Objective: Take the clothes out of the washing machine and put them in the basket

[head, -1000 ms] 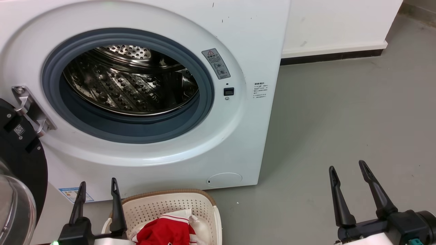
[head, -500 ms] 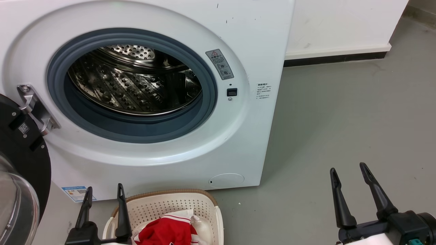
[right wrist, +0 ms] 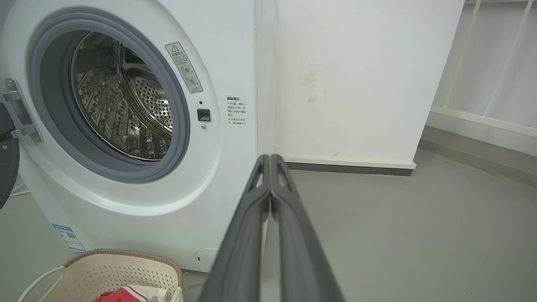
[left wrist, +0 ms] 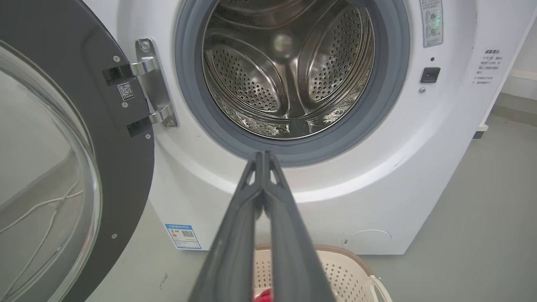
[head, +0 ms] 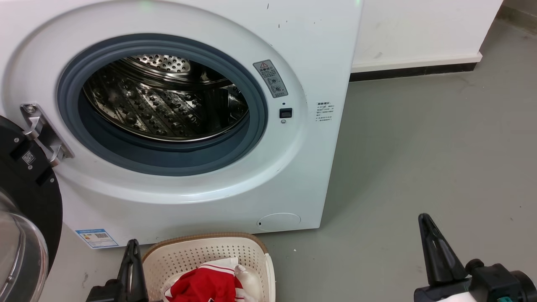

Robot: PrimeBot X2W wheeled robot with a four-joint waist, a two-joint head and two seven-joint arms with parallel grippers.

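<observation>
Left gripper [head: 133, 245] at bottom left of head view: fingers pressed together, closed on nothing. The left wrist view confirms this, tips meeting with no gap. It sits just beside the basket's left rim; contact can't be told.

Right gripper [head: 425, 220] at bottom right, over bare grey floor [head: 419, 147], well apart from the basket. Its fingers are also closed on nothing, tips meeting in the right wrist view.

Basket [head: 201, 253] stands on the floor directly in front of the washing machine [head: 293, 176], between the two grippers and nearer the left one. It is cream with perforated walls and a brown rim, and is cut off by the bottom edge.

Clothes [head: 205, 285] lie inside the basket as a bunched red garment with white stripe trim and some pale fabric at its right side. Neither gripper touches them.

Behind the basket is the white washer front, with a round cover [head: 279, 221] low right and a blue-edged sticker [head: 96, 238] low left. The door [head: 29, 197] is swung open to the left, dark rim and glass bowl, hanging on a metal hinge [head: 42, 132].

The porthole is ringed by a grey gasket [head: 168, 161], and the drum [head: 159, 105] shows perforated steel. To the right of the opening are a warning label [head: 270, 79] and a black latch socket [head: 285, 113].

Farthest back is a white wall [head: 419, 29] with a dark baseboard [head: 411, 71], right of the machine.
</observation>
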